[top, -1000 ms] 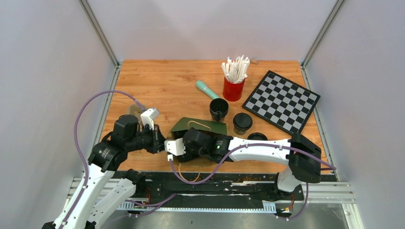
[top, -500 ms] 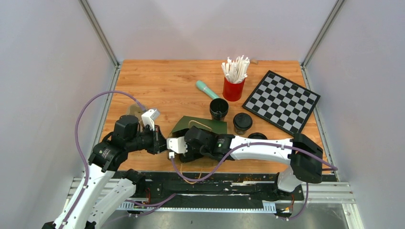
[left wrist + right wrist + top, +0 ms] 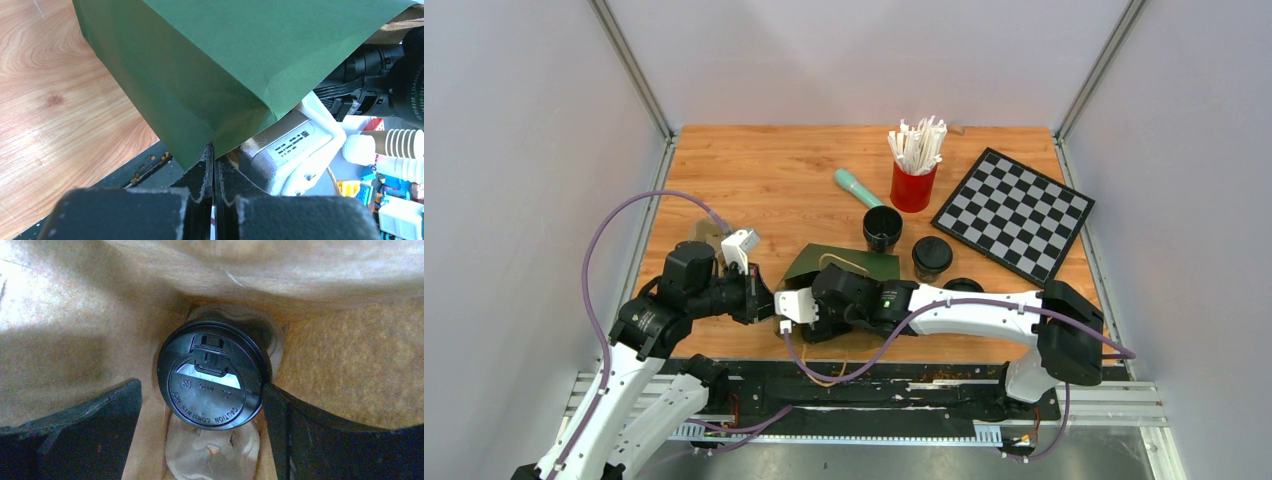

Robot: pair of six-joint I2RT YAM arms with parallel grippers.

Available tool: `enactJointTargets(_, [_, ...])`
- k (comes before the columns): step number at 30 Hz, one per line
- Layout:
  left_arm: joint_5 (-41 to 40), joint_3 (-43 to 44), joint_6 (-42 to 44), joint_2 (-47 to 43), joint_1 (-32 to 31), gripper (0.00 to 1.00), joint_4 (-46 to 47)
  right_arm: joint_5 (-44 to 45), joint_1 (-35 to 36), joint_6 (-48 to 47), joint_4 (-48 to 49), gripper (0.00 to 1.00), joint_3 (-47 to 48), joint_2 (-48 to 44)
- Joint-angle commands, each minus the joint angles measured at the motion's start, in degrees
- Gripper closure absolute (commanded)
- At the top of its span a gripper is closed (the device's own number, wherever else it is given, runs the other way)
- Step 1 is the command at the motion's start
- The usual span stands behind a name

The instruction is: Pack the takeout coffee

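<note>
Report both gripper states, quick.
Left gripper: shut on the green paper bag edge.
Right gripper: open inside the bag, straddling the lidded coffee cup.

Inside the green paper bag (image 3: 200, 65) room is tight. Its brown walls close around the right pincer (image 3: 201, 387), whose spread fingers flank the lidded coffee cup (image 3: 212, 375) in its pulp carrier (image 3: 212, 452). One finger sits at the lid's rim and the other stands off with a gap. At the bag's mouth the left pincer (image 3: 212, 155), clamped on the edge, crowds the right wrist. Beyond the bag, an open black cup (image 3: 882, 228), a lidded cup (image 3: 931, 257), the red straw holder (image 3: 913, 186) and the checkerboard (image 3: 1013, 212) fill the right side. The table (image 3: 744, 170) offers open wood at the back left.
</note>
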Motion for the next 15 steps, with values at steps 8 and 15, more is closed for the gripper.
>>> enactJointTargets(8, [1.2, 0.9, 0.7, 0.1, -0.2, 1.00, 0.1, -1.4, -0.3, 1.2, 0.0, 0.09, 2.4, -2.9])
enactJointTargets(15, [1.2, 1.0, 0.9, 0.3, -0.2, 1.00, 0.0, -1.2, -0.4, 2.0, 0.0, 0.13, 2.6, -3.1])
